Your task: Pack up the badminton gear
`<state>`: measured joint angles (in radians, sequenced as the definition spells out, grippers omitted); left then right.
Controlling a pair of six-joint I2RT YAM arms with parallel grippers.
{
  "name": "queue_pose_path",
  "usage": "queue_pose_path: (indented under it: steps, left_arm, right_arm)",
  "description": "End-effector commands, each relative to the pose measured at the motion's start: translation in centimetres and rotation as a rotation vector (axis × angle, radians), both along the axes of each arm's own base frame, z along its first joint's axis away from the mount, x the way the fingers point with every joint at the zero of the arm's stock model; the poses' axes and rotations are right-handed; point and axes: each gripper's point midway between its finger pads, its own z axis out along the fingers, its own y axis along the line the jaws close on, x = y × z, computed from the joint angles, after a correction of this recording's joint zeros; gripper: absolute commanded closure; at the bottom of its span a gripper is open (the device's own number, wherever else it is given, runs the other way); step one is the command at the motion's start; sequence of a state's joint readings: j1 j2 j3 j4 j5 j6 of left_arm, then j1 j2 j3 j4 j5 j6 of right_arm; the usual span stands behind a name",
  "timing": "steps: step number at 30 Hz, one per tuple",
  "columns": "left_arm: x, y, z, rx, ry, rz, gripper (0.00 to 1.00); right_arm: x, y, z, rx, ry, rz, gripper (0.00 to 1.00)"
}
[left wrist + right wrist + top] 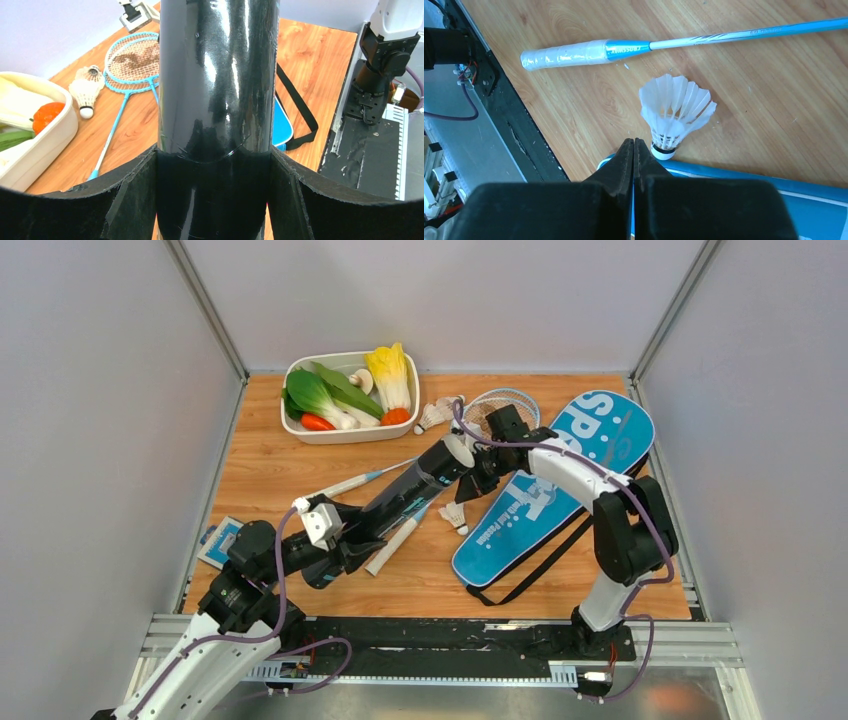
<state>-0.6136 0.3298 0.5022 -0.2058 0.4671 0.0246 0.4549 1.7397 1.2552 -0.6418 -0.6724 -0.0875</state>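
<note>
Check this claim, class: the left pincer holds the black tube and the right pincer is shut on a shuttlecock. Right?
No: the right pincer is shut on nothing; the shuttlecock lies beside it, as the right wrist view shows. The left pincer holds the black tube.

A robot test cell, probably in a lab: plain pale panels [90,390] in metal frames [208,310] wall in a wooden table [270,470], and a bare aluminium rail [690,645] with loose cables [454,119] runs behind the jaws.
</note>
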Motion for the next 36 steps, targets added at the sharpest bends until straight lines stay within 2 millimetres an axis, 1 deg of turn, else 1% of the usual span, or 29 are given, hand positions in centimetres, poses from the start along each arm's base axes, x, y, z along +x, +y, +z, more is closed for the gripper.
queue_pose_path:
  steps: [1,3,4,6,7,9,12,14,16,18,21,24,29,31,35,36]
  left_arm:
    - [0.1,-0.1,2.0,-0.036,-0.066,-0.001,0.72]
    - [0.1,-0.1,2.0,-0.036,-0.065,-0.001,0.72]
    - [0.1,-0.1,2.0,-0.036,-0.064,-0.002,0.72]
    - [0.0,-0.1,2.0,-0.038,-0.066,-0.005,0.72]
    - [0.0,-0.1,2.0,-0.039,-0.067,-0.009,0.72]
    - [-0.2,-0.2,2.1,-0.041,-0.071,-0.016,0.72]
    - [-0.3,-0.2,2.2,-0.047,-0.077,-0.021,0.72]
    - [-0.4,-0.1,2.3,-0.050,-0.080,-0.022,0.72]
    - [-0.3,-0.1,2.3,-0.050,-0.082,-0.019,0.72]
    - [-0.3,-0.1,2.3,-0.050,-0.082,-0.020,0.72]
    - [-0.2,-0.1,2.3,-0.048,-0.084,-0.016,0.72]
    - [-0.2,-0.1,2.2,-0.048,-0.083,-0.014,0.71]
    - [-0.2,-0.2,2.1,-0.046,-0.079,-0.015,0.71]
    - [-0.1,-0.2,2.0,-0.044,-0.076,-0.013,0.71]
    - [-0.1,-0.2,2.0,-0.042,-0.075,-0.016,0.71]
    - [-0.1,-0.2,2.0,-0.042,-0.075,-0.015,0.72]
  right_arm:
    - [-0.1,-0.4,2.1,0.017,-0.055,-0.016,1.00]
    - [0.0,-0.6,2.2,0.007,-0.066,-0.026,1.00]
    - [0.3,-0.6,2.3,0.004,-0.075,-0.027,0.93]
    - [0.8,-0.3,2.4,0.008,-0.091,-0.016,0.61]
    - [1.2,-0.1,2.4,0.013,-0.103,-0.002,0.53]
    - [2.0,0.4,2.3,0.017,-0.112,0.014,0.48]
    - [2.9,1.3,1.9,0.036,-0.105,0.049,0.46]
    - [3.5,1.5,1.3,0.022,-0.098,0.052,0.45]
    - [3.9,1.7,0.6,0.017,-0.088,0.069,0.44]
    - [3.8,1.9,-0.2,0.012,-0.064,0.088,0.43]
    - [3.3,2.1,-1.5,0.006,-0.029,0.127,0.42]
    - [2.6,1.6,-2.2,-0.018,-0.008,0.141,0.45]
    - [1.1,1.0,-1.5,-0.012,-0.012,0.175,0.46]
    - [0.3,0.9,-1.1,0.002,-0.007,0.189,0.49]
    - [-0.2,0.3,-1.3,-0.026,0.014,0.177,0.66]
    - [-0.3,0.2,-1.4,-0.031,0.019,0.178,0.69]
